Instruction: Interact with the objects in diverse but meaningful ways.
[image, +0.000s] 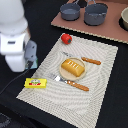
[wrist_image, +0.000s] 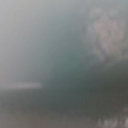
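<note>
Fingers of our gripper (image: 31, 62) sit low at the mat's (image: 100, 85) edge on the exterior view's left, mostly hidden behind our white arm (image: 15, 35), so we cannot tell how far apart they are, but they most likely hold something. The wrist view is a grey blur. Just below the fingers in the exterior view lies the yellow packet (image: 36, 83). Toward the exterior view's right sits the bread loaf (image: 73, 67) on its plate (image: 64, 73). Beyond the fingers, the red fruit (image: 66, 38) rests near the mat's far corner.
</note>
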